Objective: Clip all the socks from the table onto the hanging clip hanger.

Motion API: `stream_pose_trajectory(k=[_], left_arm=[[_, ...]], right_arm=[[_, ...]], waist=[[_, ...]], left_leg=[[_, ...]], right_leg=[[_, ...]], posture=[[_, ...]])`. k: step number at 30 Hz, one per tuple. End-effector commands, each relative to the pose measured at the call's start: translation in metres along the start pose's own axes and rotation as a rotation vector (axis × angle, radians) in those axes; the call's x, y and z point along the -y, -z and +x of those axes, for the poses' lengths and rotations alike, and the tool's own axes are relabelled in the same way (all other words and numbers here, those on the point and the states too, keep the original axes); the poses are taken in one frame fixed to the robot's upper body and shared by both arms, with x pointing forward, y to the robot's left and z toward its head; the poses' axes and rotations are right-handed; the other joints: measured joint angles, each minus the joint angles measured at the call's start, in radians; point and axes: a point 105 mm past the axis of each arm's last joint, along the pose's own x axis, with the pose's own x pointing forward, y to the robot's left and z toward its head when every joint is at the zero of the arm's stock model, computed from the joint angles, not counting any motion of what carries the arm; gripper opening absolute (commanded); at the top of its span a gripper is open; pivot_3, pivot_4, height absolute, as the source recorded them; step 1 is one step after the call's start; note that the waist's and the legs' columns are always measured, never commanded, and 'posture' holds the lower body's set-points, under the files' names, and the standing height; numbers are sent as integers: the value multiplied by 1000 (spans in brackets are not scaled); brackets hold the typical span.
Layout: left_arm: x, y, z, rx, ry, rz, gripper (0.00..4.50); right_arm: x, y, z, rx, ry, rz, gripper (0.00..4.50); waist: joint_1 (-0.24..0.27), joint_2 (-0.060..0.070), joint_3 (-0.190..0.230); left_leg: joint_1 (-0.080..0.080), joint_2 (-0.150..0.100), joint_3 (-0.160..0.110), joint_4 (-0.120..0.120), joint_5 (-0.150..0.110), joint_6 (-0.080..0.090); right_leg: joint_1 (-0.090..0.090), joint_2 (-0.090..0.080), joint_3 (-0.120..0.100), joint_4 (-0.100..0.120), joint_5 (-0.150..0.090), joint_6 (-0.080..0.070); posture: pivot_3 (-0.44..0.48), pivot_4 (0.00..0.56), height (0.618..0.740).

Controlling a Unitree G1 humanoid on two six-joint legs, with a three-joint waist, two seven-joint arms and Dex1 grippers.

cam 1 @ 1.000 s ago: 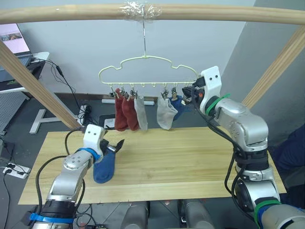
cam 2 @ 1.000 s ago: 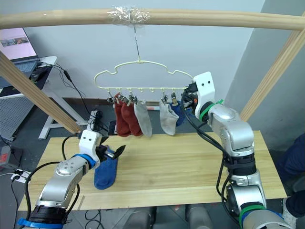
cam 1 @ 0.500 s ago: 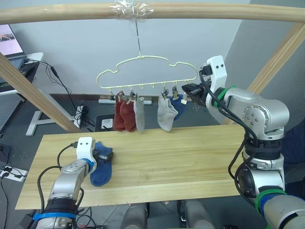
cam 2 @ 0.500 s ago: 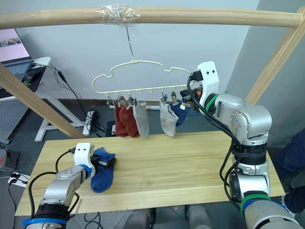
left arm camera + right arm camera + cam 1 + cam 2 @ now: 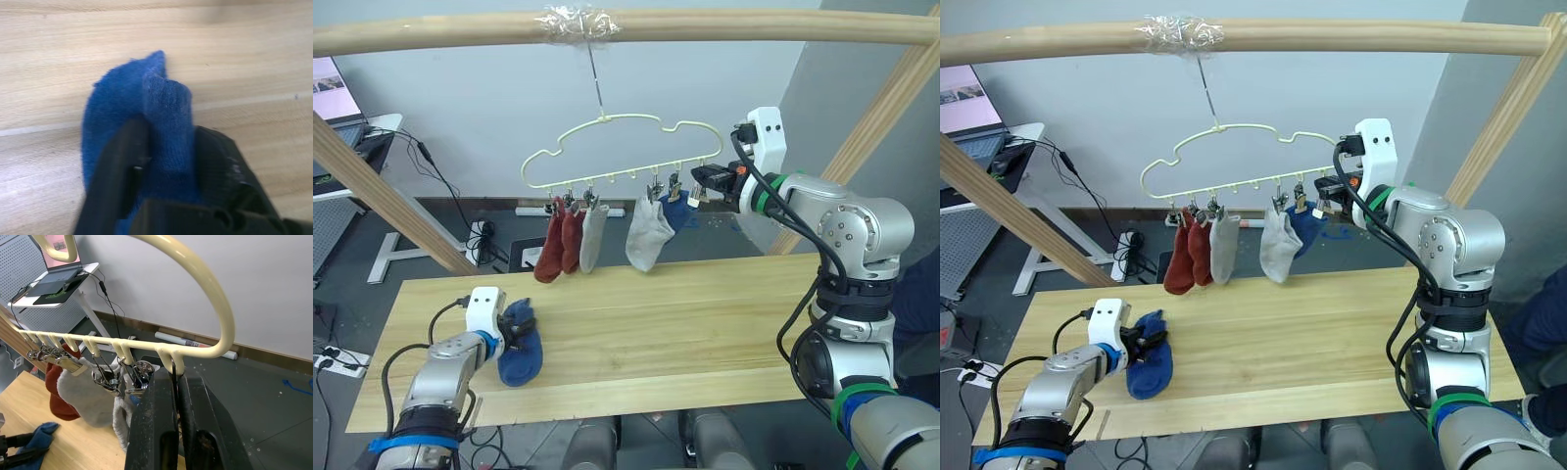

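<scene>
Five socks hang from the thin pale cream wire clip hanger: two rust-red knit ankle socks, two light grey knit ones and one blue one near my right arm. The sixth, a soft blue knit ankle sock, lies on the long counter of light yellowish wood planks, toward its left end.

My left pincer is down on that sock, its two black fingers closing on a raised fold of the fabric, as my left wrist view shows. Pinching a ridge and not the flat body will give me a firm hold, and should leave a free edge to feed into a clip.

My right pincer is up at the hanger's right end, closed on the small metal clip that hangs under the last loop of the bar. The hanger swings freely from its hook on the thick wooden pole, and it sits tilted with the right end higher, so I judge that I am holding it here to keep it steady and to have the last free clip ready for the sock.

What is left, as I judge it, is to lift the blue sock off the counter and bring it across to that clip
</scene>
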Motion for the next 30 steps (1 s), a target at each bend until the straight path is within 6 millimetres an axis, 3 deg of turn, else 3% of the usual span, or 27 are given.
stream_pose_trajectory(k=[1,4,8,12,18,23,30], left_arm=[[31,14,4,-41,116,79,753],[45,0,5,7,175,150,34],[78,-36,1,153,318,210,34],[131,-107,-22,470,524,302,34],[189,-180,-61,829,665,447,34],[210,-204,-70,972,630,610,34],[209,-222,-55,1031,462,715,34]], right_arm=[[-11,-27,-4,98,-47,-25,0],[-6,-27,-5,88,-26,-11,0],[2,-29,-6,63,-13,46,0],[6,-25,-7,-31,-24,248,0],[16,-22,-3,-86,-6,441,0],[19,-26,1,-80,2,526,0],[18,-24,0,-89,12,547,0]], waist=[[1,0,0],[4,0,0],[3,0,0],[5,0,0],[4,0,0],[3,0,0],[3,0,0]], left_leg=[[0,0,0,0,0,0],[0,0,0,0,0,0],[-1,0,1,0,0,0],[-2,1,0,0,0,0],[-3,1,0,0,0,0],[-3,1,2,0,0,0],[-4,0,2,2,0,1]], right_leg=[[0,0,0,0,0,0],[0,0,0,0,0,0],[0,0,0,-1,0,0],[-1,1,-1,-1,1,-1],[-1,1,-2,-1,2,-3],[-1,4,-1,-1,2,-2],[-1,4,-1,-1,2,-2]], posture=[[85,208,740],[86,209,740],[82,209,740],[76,210,740],[66,212,740],[38,217,740],[29,225,740]])
